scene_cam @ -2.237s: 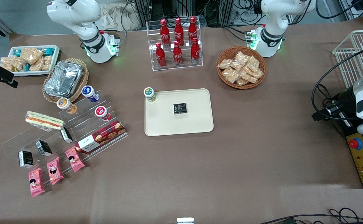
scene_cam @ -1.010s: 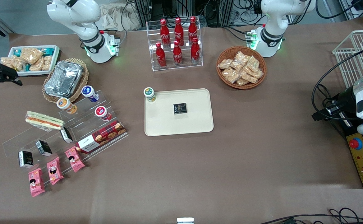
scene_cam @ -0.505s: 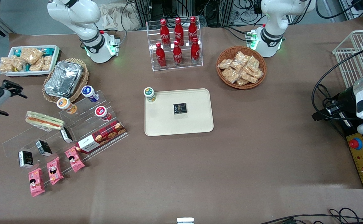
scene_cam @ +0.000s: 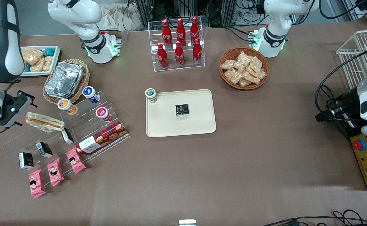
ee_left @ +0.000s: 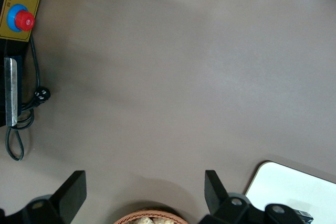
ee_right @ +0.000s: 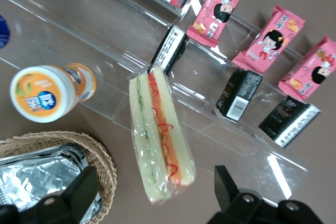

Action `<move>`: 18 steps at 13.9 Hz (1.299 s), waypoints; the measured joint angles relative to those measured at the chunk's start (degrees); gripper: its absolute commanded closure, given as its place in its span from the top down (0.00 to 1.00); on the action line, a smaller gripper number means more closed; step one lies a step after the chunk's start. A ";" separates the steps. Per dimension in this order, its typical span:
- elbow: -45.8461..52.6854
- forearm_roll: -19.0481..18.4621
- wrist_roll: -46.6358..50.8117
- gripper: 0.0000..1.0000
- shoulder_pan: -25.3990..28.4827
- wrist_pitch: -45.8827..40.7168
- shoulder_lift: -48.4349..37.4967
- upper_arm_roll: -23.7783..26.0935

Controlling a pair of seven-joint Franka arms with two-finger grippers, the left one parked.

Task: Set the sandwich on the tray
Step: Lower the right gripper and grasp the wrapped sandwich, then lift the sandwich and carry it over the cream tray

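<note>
The claw [ee_right: 152, 192] hangs spread above the sandwich [ee_right: 159, 137], which lies untouched on the clear stepped rack [scene_cam: 29, 138] — well apart from the tray [scene_cam: 199, 125]. Advised: descend centred and pinch across the narrow width — gently.

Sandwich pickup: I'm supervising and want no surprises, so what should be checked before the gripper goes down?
1. Gripper open: ok, fingers spread wide.
2. Gripper above the sandwich: ok, one end of it lies between the fingers.
3. Sandwich free of neighbours: not ok, a black packet touches its end and the orange-lidded cup lies close.
4. Sandwich rests on the clear stand: ok.
5. Room on the tray: ok, only a cup and a black packet on it.
</note>
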 measured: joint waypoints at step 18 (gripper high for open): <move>-4.50 -0.31 -7.96 0.00 -1.25 11.66 1.98 -0.36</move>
